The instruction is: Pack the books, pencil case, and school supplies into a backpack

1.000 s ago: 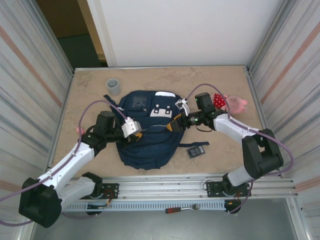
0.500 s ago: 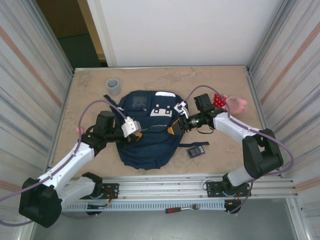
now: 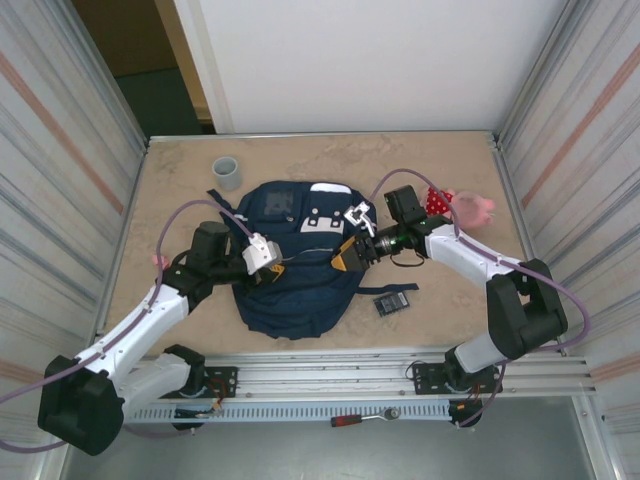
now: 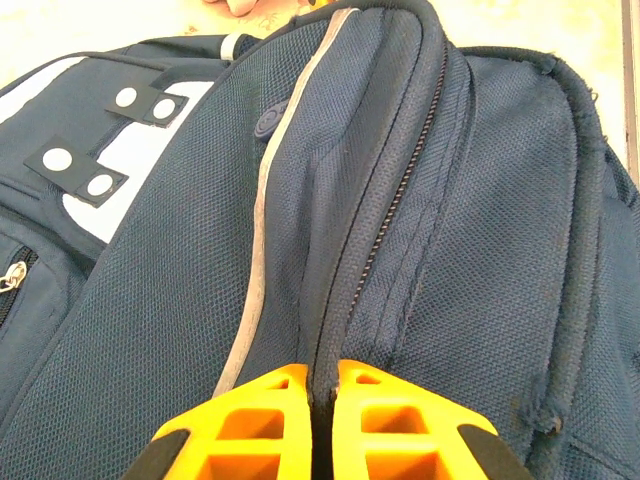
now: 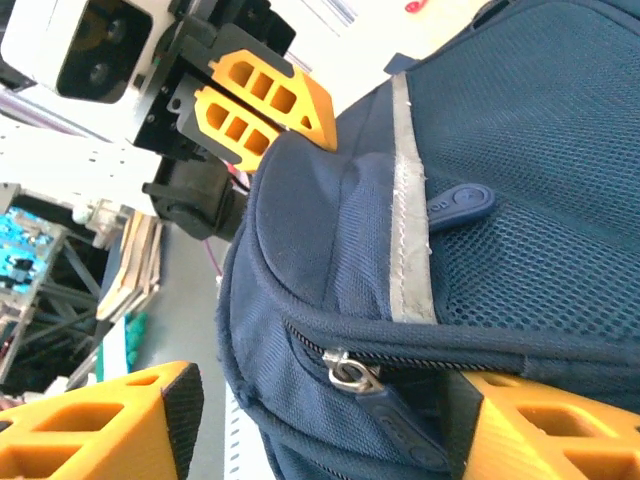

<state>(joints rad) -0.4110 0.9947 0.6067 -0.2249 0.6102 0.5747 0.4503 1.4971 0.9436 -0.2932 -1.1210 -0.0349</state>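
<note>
I am clamping my left claw [image 4: 320, 385] on a seam [image 4: 345, 290] of the backpack [image 3: 295, 290], lying on the table [image 3: 180, 190], to tension the fabric, while holding my right claw [image 5: 320, 420] apart astride the zipper pull [image 5: 350, 372] for grasping.

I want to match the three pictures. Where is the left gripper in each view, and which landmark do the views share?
Top external: the left gripper is left of the picture's centre, over the backpack.
Left wrist: the left gripper is at bottom centre, shut on a fold of backpack fabric.
Right wrist: the left gripper is at upper left, at the backpack's far edge.
Shared landmark: the backpack's pale stripe.
</note>
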